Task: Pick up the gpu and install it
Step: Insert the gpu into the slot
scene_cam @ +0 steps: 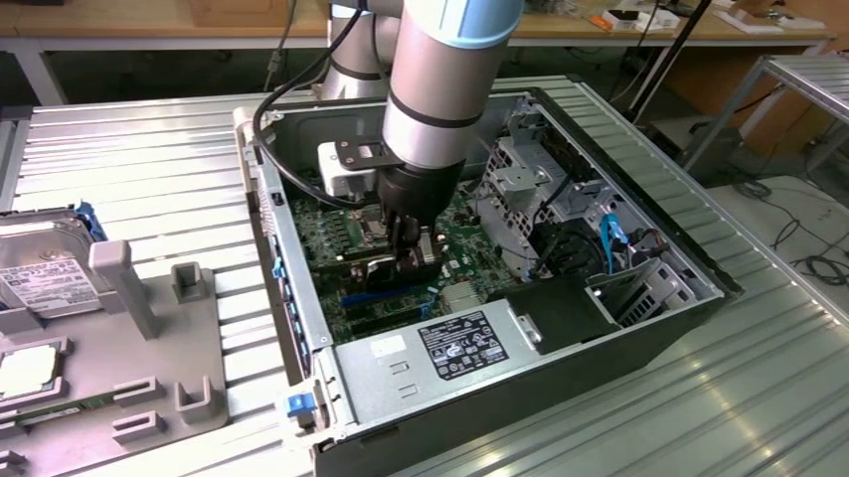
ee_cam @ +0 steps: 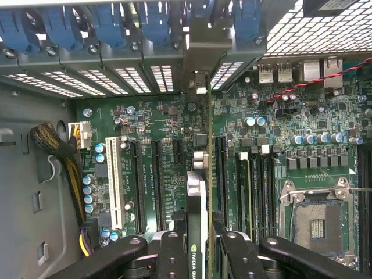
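Held the gpu (ee_cam: 196,197) edge-on between the half-closed fingers (ee_cam: 172,256) of the gripper (ee_cam: 197,244), low over the expansion slots (ee_cam: 157,180) of the motherboard (ee_cam: 151,116) inside the open computer case (scene_cam: 597,368), mid-install, apparently calling for its edge kept square to the slot while pressed home.

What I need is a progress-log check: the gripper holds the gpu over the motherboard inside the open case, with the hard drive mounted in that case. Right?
Wrong on the hard drive: the exterior view shows it lying on the grey holder outside the case. The gripper does hold the gpu over the motherboard.
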Robot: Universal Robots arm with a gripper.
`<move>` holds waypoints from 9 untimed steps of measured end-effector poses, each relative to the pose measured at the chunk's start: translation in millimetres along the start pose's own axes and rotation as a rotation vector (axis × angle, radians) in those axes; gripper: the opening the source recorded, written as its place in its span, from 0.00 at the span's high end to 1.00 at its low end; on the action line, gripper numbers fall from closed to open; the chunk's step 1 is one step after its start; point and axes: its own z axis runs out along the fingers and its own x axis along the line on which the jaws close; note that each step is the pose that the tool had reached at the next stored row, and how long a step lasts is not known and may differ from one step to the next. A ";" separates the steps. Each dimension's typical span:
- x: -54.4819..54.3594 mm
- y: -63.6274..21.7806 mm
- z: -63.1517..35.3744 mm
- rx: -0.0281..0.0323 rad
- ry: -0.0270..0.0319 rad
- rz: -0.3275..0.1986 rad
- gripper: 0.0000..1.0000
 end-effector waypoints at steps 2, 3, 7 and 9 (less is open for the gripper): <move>0.0 0.0 0.0 0.0000 0.0000 0.000 0.73; 0.0 0.0 0.0 0.0000 0.0000 0.000 0.73; 0.0 0.0 1.9 0.0000 0.0000 0.000 0.73; 0.1 -0.1 2.5 -0.0001 0.0003 0.000 0.73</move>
